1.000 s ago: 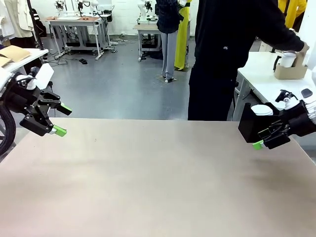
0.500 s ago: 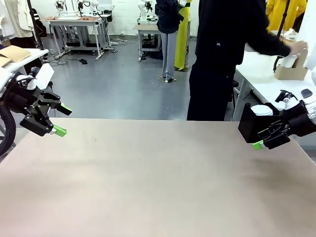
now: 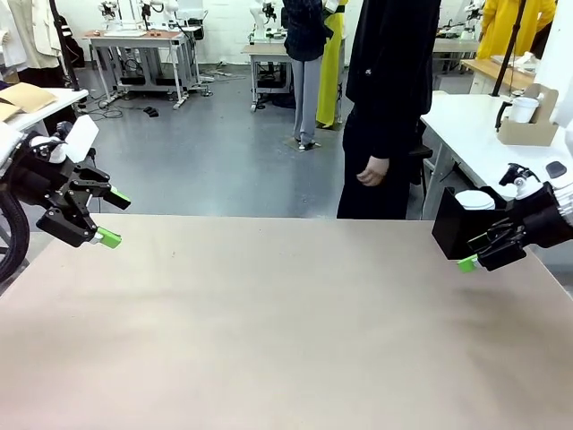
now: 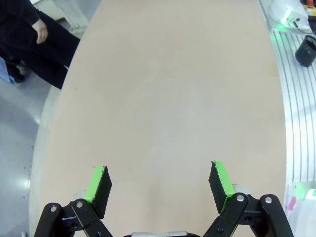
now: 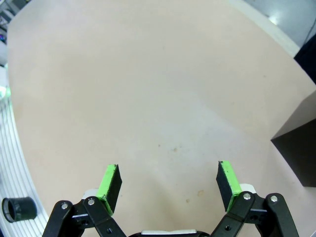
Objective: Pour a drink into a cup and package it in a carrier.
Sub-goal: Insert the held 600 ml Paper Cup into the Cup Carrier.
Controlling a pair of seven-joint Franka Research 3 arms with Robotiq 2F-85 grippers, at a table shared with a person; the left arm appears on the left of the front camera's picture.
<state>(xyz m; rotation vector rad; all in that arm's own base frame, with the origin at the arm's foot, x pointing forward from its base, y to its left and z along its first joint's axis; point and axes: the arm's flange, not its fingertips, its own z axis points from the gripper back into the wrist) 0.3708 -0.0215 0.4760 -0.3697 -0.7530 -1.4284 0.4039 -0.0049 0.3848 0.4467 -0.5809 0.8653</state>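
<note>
Both grippers sit parted and empty from where I watch; my left gripper (image 3: 110,217) hangs over the table's (image 3: 286,322) left edge, fingers (image 4: 98,183) spread wide; my right gripper (image 3: 467,261) hovers at the right edge beside a black box (image 3: 455,228) with a short white cup (image 3: 474,199) inside; the carrier (image 3: 528,127) stands on the white side table (image 3: 470,143), holding a cup (image 3: 522,107); a person (image 3: 389,107) stands beyond, one hand (image 3: 372,171) hanging.

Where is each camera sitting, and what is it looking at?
Front view: sits between the arms, faces across the table toward the person; left gripper and right gripper show.
Left wrist view: looks along the open left gripper at the tabletop.
Right wrist view: looks along the open right gripper; black box beside it.
All share the table.
</note>
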